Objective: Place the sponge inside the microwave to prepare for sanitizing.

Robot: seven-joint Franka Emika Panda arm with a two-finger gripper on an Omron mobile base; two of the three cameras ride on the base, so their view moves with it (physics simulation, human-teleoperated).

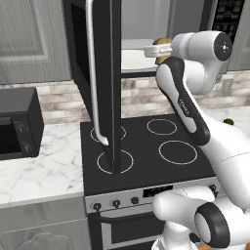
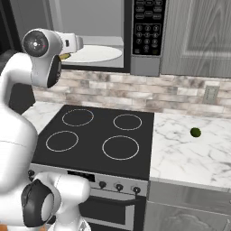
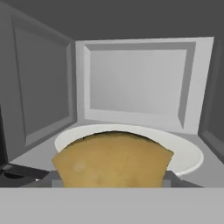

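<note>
We see the two-finger gripper (image 3: pixel 111 181) clamped on the yellow-tan rounded sponge (image 3: pixel 113 159), low centre of hand view, at the mouth of the dark grey microwave (image 3: pixel 140 83), over its white round turntable (image 3: pixel 186 151). Black window door (image 1: pixel 105 73) hangs open, upper left in left base view.

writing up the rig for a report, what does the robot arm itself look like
The arm is glossy white, built of rounded tubular links with dark grey to black bands at the joints. One link is white with small dark lettering along it. A round dark cap with a small white mark closes the upper joint. No loose cables are visible.
</note>
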